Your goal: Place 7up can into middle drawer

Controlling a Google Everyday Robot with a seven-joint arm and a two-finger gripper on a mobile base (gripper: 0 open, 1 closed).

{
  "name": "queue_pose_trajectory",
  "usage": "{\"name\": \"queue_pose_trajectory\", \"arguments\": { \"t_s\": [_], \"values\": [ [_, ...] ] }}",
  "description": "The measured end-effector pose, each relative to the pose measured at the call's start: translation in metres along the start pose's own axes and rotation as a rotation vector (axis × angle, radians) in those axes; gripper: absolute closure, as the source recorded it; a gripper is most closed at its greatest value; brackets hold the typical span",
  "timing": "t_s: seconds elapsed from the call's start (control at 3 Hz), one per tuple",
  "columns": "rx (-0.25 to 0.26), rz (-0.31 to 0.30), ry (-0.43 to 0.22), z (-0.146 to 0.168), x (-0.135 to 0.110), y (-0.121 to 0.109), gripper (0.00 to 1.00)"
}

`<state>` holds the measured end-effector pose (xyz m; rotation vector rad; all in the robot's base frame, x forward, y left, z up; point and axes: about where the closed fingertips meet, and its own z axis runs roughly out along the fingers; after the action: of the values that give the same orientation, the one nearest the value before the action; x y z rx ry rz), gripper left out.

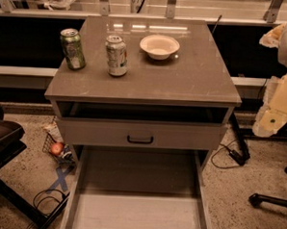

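The 7up can (pixel 116 56), silvery-white with green markings, stands upright on the grey cabinet top (pixel 193 80), left of centre. The middle drawer (pixel 138 215) is pulled out towards me at the bottom of the view, showing a bare pale floor and low side walls. My gripper (pixel 270 122) is at the end of the pale arm at the right edge, beside the cabinet's right front corner. It is well away from the can and holds nothing that I can see.
A darker green can (pixel 72 48) stands left of the 7up can. A white bowl (pixel 159 46) sits to its right. A grey drawer front with a dark handle (pixel 140 139) is above the open drawer. Cables, a small basket (pixel 57 148) and chair legs lie on the floor.
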<state>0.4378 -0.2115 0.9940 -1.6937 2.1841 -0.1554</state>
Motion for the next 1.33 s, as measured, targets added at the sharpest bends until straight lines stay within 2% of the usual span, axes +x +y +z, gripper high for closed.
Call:
{"name": "queue_pose_trajectory", "arguments": {
  "t_s": [0.33, 0.67, 1.33],
  "values": [
    [0.000, 0.000, 0.000, 0.000, 0.000, 0.000, 0.00],
    [0.008, 0.019, -0.046, 0.001, -0.008, -0.011, 0.00],
    [0.053, 0.114, -0.309, 0.015, -0.042, -0.048, 0.00]
  ]
}}
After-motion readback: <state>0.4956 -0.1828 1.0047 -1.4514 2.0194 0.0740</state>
